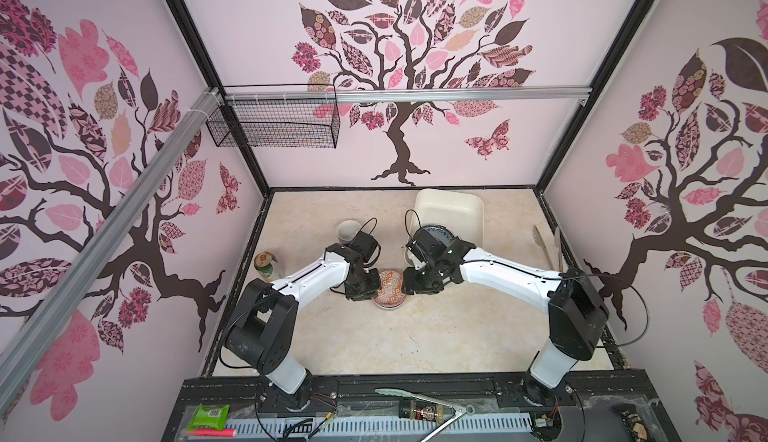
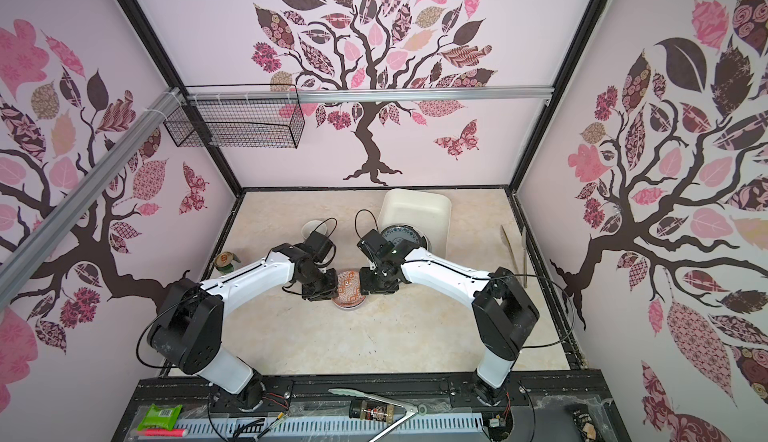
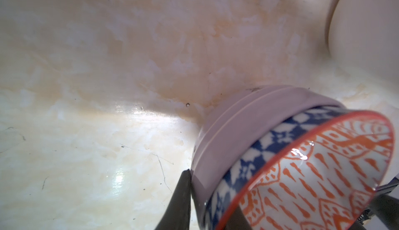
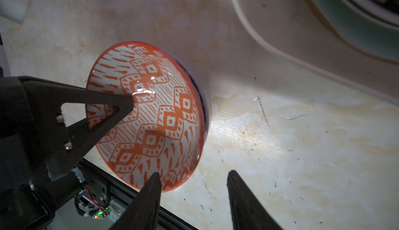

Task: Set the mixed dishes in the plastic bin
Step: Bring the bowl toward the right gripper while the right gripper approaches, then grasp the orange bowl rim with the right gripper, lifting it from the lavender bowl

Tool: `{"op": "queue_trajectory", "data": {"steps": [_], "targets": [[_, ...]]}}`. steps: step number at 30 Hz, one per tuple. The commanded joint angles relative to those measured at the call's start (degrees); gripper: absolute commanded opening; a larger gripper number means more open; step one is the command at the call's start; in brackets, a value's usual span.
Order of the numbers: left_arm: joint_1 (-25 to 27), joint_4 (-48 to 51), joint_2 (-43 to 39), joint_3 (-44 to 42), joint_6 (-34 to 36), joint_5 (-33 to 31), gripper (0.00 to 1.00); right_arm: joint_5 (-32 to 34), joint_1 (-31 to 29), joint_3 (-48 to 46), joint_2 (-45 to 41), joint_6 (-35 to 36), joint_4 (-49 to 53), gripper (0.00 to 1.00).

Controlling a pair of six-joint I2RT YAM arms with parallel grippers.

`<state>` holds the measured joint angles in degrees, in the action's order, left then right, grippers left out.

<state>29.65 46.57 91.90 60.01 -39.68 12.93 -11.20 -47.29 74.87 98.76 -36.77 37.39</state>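
Note:
The orange-patterned bowl (image 1: 388, 288) (image 2: 348, 290), blue-checked outside (image 3: 254, 151), sits nested in a lavender dish (image 3: 233, 127) on the table in front of the cream plastic bin (image 1: 419, 205) (image 2: 388, 205). My left gripper (image 1: 372, 290) (image 3: 210, 194) is shut on the nested rims, one finger outside the lavender wall and one inside the bowl (image 4: 151, 114). My right gripper (image 1: 406, 286) (image 4: 194, 180) is open and straddles the bowl's opposite rim without touching it. A stack of plates (image 1: 442, 233), with a mint-green one (image 4: 356, 34), lies in the bin. A pale mug (image 1: 347, 230) stands behind the left arm.
A green drink can (image 1: 264, 265) stands at the left edge of the table. Long wooden utensils (image 1: 544, 244) lie along the right edge. A black wire basket (image 1: 274, 122) hangs on the back wall. Tongs (image 1: 419, 402) and small clutter lie on the front rail.

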Motion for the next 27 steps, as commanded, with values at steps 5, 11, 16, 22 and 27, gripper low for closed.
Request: {"op": "queue_trajectory", "data": {"steps": [5, 11, 16, 22, 27], "targets": [[0.31, 0.8, -0.77, 2.94, 3.6, 1.84, 0.23, 0.9, -0.8, 3.53, 3.62, -0.89, 0.74, 0.46], [0.3, 0.46, -0.73, 3.62, 4.91, 3.2, 0.32, 1.27, -0.84, 5.02, 5.8, -0.58, 1.8, 0.42], [0.16, 0.49, -1.17, 3.53, 5.55, 4.12, 0.36, 2.38, -0.84, 5.31, 6.69, -0.62, 2.15, 0.36], [-0.63, 2.32, -2.93, 4.44, 6.41, 3.42, 0.4, 4.82, -0.86, 5.07, 6.1, -0.73, 3.17, 0.19], [-2.5, 4.83, -5.45, 5.44, 7.27, 3.29, 0.48, 4.9, -0.81, 6.05, 5.24, -0.67, 3.83, 0.11]]}}
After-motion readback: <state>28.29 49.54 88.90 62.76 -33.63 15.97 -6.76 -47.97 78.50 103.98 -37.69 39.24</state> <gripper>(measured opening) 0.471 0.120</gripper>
